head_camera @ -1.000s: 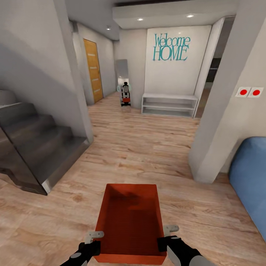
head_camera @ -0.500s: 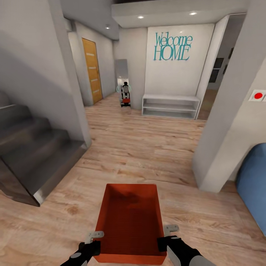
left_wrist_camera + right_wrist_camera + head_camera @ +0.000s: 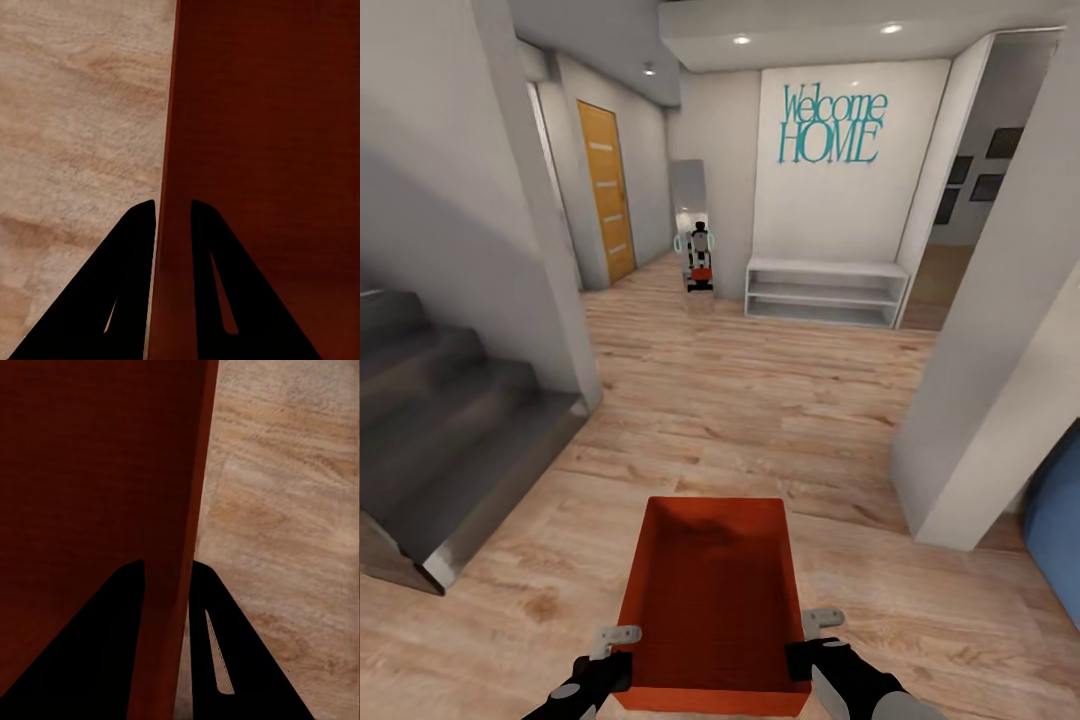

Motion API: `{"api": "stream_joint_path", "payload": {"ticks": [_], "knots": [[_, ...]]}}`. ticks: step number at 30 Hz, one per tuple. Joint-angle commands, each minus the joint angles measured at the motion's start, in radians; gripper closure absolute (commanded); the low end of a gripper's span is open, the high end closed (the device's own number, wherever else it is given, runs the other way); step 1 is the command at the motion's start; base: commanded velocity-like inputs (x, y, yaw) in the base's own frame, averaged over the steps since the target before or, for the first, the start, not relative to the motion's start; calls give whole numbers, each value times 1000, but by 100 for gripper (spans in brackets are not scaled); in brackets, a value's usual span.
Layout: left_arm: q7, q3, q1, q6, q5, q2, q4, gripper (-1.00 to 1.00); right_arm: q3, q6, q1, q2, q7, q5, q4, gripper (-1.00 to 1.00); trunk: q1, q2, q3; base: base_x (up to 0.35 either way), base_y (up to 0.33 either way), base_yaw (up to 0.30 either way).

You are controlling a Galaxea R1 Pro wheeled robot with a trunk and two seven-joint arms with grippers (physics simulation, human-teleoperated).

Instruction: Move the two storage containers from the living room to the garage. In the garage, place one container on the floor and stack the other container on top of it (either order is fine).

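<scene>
Wood-floored hallway [image 3: 760,400], stairs [image 3: 450,400] on the left, orange door [image 3: 607,190] ahead. View has advanced: pillar and blue seat [image 3: 1060,520] slid rightward, so the base is rolling toward the garage. Storage container [image 3: 712,600] stays carried in front, left gripper [image 3: 174,206] and right gripper [image 3: 166,566] each pinching a side wall.

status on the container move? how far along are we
Done: one storage container is picked up, the left gripper and right gripper each clamped over a side wall. In hand: carrying it over the wood plank floor of the hallway, with an orange door ahead on the left. Left: reaching the garage, setting it down, then fetching and stacking the second one.
</scene>
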Motion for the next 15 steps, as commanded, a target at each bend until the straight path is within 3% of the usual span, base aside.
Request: {"api": "stream_joint_path", "payload": {"ticks": [1, 15], "knots": [[8, -1, -1, -4, 8, 1, 1, 100, 1, 8, 0, -9, -10, 21, -3, 100, 1, 0, -1, 343, 0, 0], [8, -1, -1, -4, 8, 1, 1, 100, 1, 8, 0, -9, -10, 20, -3, 100, 1, 0, -1, 343, 0, 0]]}}
